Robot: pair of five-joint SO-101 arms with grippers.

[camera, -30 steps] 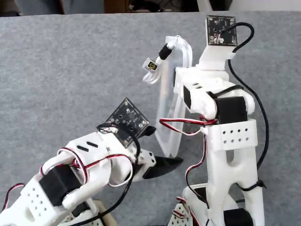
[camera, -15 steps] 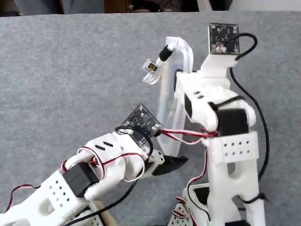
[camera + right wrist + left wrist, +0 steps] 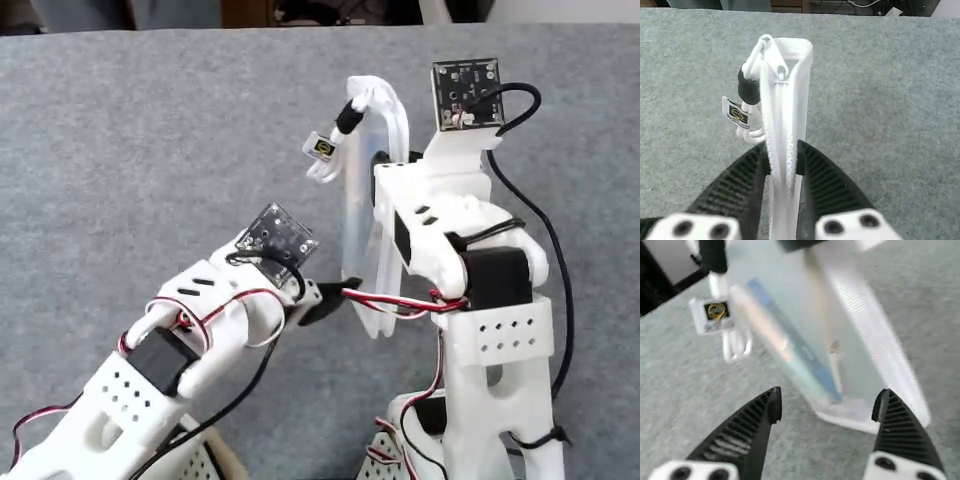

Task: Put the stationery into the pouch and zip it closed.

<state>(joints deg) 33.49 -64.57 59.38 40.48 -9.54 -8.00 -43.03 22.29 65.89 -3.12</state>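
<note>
A: Drawn up toward 11 o'clock since a second ago, as for the left hand (image 3: 830, 394). Swung slightly toward 3 o'clock at its near end, as for the pouch (image 3: 362, 225).

B: Spread how, on the left?

A: Wide, going by the left wrist view. Set either side of the pouch's near corner, probably to straddle and steady it. Contact not clear.

B: And the right hand (image 3: 783, 150)?

A: Pinched narrow on the pouch's zipper edge, roughly midway along. Keeps it hanging from its long edge above the counter (image 3: 150, 130), running from 12 down to 6 o'clock just right of centre.

B: Held upright for what?

A: Likely to keep the zipper track taut and facing up — easier for a pull to travel along.

B: Stationery (image 3: 790, 347)?

A: Already inside. Visible through the clear wall as a blue length and a paler one beside it, lying lengthwise.

B: Zipper pull (image 3: 780, 75)?

A: Up at the 12 o'clock end, with a small tag (image 3: 322, 148) hanging off toward 10 o'clock. Seemingly joined along the teeth between pull and right hand. Past that hand, toward 6 o'clock, cannot tell.

B: Nearly done, then?

A: Judged so — filling finished, closing either complete or in its last stretch. Worth checking the hidden run before letting go.
</note>
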